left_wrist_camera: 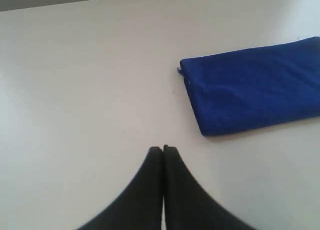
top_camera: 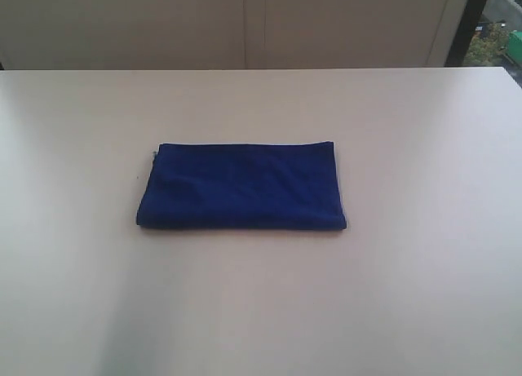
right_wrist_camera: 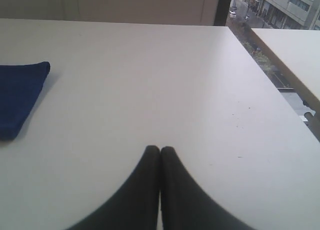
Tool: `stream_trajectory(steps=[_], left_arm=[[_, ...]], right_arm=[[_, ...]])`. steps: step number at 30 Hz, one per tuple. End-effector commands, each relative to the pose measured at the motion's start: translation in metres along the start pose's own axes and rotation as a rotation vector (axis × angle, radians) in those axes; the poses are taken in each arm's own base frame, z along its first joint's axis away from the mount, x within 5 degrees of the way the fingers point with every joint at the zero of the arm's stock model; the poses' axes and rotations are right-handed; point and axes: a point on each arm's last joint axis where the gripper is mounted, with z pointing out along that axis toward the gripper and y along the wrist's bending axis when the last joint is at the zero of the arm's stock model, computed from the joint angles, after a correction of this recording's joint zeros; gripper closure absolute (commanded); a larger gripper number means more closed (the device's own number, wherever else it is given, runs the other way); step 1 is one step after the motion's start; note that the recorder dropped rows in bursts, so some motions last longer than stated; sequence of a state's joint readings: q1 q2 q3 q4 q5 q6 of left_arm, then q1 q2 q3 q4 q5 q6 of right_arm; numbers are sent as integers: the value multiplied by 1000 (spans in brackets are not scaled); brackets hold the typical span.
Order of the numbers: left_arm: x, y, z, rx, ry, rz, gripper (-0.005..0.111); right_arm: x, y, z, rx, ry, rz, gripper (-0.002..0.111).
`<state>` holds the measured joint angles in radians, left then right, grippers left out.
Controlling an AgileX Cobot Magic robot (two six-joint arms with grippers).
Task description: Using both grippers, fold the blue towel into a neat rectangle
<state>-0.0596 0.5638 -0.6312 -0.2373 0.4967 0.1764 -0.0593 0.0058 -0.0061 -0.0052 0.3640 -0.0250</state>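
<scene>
- Exterior view: the blue towel (top_camera: 241, 187) lies flat near the middle of a pale beige table (top_camera: 408, 311). It is folded into a tidy rectangle, with its long sides running across the view.
- A plain light wall (top_camera: 245, 25) stands behind the table. At the upper right, a dark window frame (top_camera: 469, 21) shows a bit of greenery outside.
- Left wrist view: the left gripper (left_wrist_camera: 163, 149) has its two black jaws pressed together, tips touching, holding nothing. The blue towel (left_wrist_camera: 252, 90) lies well apart from it on the table (left_wrist_camera: 75, 90), one short end turned toward the gripper. A small dark tag (left_wrist_camera: 179, 69) sticks out at one corner of that end.
- Right wrist view: the right gripper (right_wrist_camera: 160, 150) is likewise closed tight on nothing. Only one short end of the blue towel (right_wrist_camera: 20, 98) shows, well apart from the tips, with bare tabletop between.
- Past the table's edge stands a second table (right_wrist_camera: 295, 55), also pale. Beyond it, buildings (right_wrist_camera: 285, 5) and a street are visible outside.
</scene>
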Motion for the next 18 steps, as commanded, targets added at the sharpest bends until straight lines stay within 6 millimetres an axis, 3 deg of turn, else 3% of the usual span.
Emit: stream_trajectory(steps=[1,8,18], left_arm=[[2,0,-1,-6,1,17,107],[22,-2,-8,-17,-42,21,107],[99,-4,3,-52,-108,21,107]], right_arm=[[0,0,0,5,-16,-2,108],[0,0,0,4,-16,2,108],[0,0,0,4,-16,2,108]])
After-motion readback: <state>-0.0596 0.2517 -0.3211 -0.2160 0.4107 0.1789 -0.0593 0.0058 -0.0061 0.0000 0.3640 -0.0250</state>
